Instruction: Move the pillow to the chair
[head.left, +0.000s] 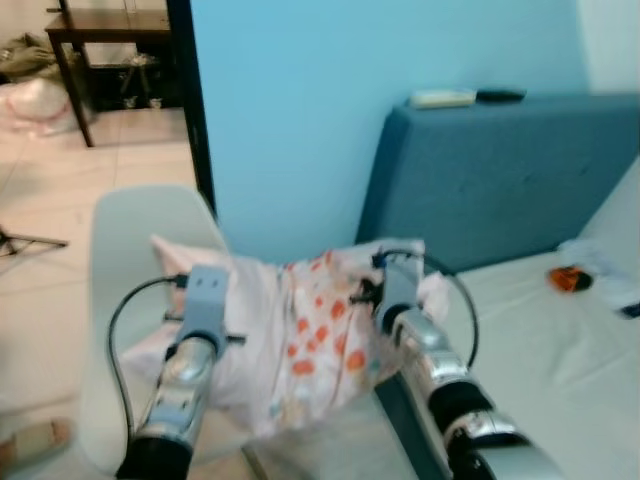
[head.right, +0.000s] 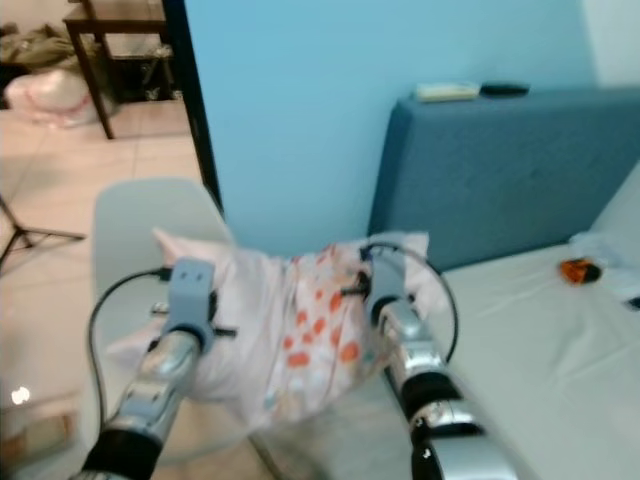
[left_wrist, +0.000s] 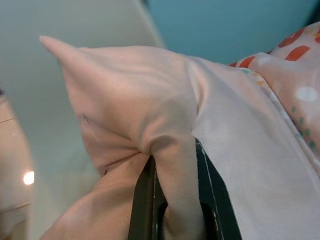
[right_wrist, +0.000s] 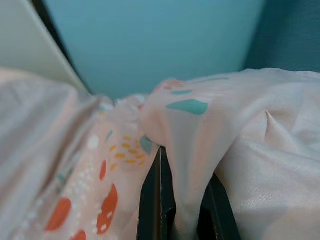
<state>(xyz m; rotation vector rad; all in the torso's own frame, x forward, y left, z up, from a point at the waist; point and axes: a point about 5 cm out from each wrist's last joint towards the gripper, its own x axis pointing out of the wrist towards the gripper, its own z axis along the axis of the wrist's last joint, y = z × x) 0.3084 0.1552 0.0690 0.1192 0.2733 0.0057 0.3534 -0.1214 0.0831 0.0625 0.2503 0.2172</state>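
One pillow, one pale chair, one blue sofa and one dark wooden surface are counted; two grippers are seen.

Blue wall, tiled floor, seemingly dark table

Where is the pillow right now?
In the head views the pillow hangs low in the centre, pinched between the left gripper and right gripper, over the pale chair, left of the blue bed.
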